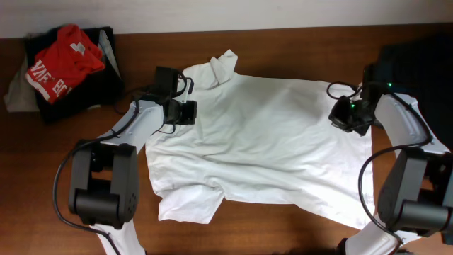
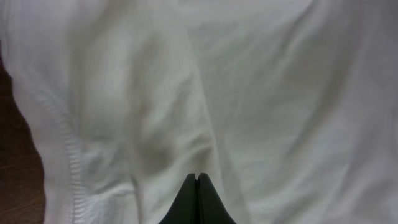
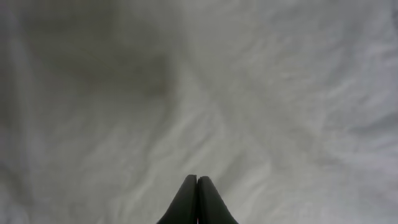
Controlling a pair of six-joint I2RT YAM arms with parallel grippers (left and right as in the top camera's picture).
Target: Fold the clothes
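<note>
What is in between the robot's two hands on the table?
Only the white shirt, spread out, lies between the left gripper and the right gripper. The overhead view shows it.

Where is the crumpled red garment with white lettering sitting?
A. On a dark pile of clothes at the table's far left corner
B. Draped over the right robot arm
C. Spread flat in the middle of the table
A: the red garment with white lettering lies crumpled on a black garment at the far left corner of the wooden table.
</note>
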